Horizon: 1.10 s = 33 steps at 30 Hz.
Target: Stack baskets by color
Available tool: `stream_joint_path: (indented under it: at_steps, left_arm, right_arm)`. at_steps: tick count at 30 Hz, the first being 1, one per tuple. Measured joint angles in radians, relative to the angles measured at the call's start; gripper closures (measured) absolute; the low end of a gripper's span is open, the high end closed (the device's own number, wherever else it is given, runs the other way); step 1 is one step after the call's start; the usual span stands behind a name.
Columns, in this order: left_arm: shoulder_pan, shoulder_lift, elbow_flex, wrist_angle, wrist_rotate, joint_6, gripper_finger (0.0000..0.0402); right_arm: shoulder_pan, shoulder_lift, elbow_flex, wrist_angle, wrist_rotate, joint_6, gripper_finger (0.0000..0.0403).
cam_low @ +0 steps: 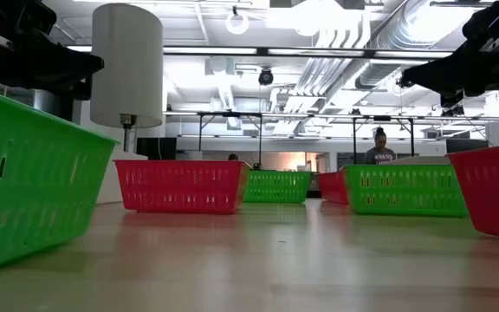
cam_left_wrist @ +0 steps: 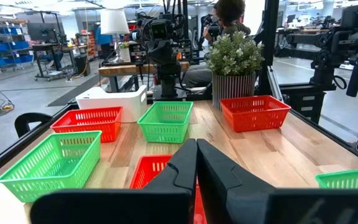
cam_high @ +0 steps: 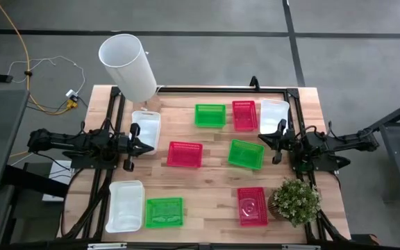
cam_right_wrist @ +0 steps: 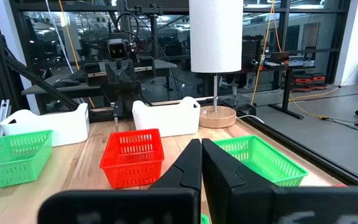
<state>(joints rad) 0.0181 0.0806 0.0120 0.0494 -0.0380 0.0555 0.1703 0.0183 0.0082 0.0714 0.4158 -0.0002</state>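
Several small baskets stand apart on their bases on the wooden table (cam_high: 214, 182), none stacked. Three are green (cam_high: 210, 115) (cam_high: 246, 154) (cam_high: 164, 212), three red (cam_high: 244, 115) (cam_high: 185, 154) (cam_high: 253, 206), three white (cam_high: 146, 128) (cam_high: 274, 114) (cam_high: 126, 205). My left gripper (cam_high: 148, 147) hovers shut at the table's left side, level, pointing at the middle red basket (cam_left_wrist: 151, 171). My right gripper (cam_high: 261, 139) hovers shut at the right side, pointing toward the table's middle, with a green basket (cam_right_wrist: 260, 158) and a red one (cam_right_wrist: 132, 155) ahead of it.
A tall white cylinder (cam_high: 127, 66) on a round wooden foot stands at the far left corner. A small potted plant (cam_high: 295, 201) sits at the near right, beside the near red basket. A person (cam_low: 379, 149) is in the room beyond the table.
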Motion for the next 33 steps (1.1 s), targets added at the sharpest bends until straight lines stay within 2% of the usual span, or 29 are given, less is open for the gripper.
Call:
stream_joint_path:
  at_steps: [17, 22, 25, 27, 30, 33]
  left_arm:
    - [0.000, 0.000, 0.000, 0.000, 0.000, 0.000, 0.0401]
    - [0.000, 0.000, 0.000, 0.000, 0.000, 0.000, 0.0401]
    - [0.000, 0.000, 0.000, 0.000, 0.000, 0.000, 0.0401]
    - [0.000, 0.000, 0.000, 0.000, 0.000, 0.000, 0.0401]
    - [0.000, 0.000, 0.000, 0.000, 0.000, 0.000, 0.0401]
    - [0.000, 0.000, 0.000, 0.000, 0.000, 0.000, 0.0401]
  right_arm:
    - [0.000, 0.000, 0.000, 0.018, 0.000, 0.000, 0.0402]
    - [0.000, -0.001, 0.000, 0.146, 0.064, -0.045, 0.0402]
    - [0.000, 0.002, 0.000, 0.283, 0.079, -0.080, 0.0402]
    - [0.000, 0.002, 0.000, 0.426, 0.032, -0.124, 0.0402]
    - [0.000, 0.004, 0.000, 0.613, -0.103, -0.216, 0.0402]
    - [0.000, 0.029, 0.033, 0.674, -0.167, -0.244, 0.0402]
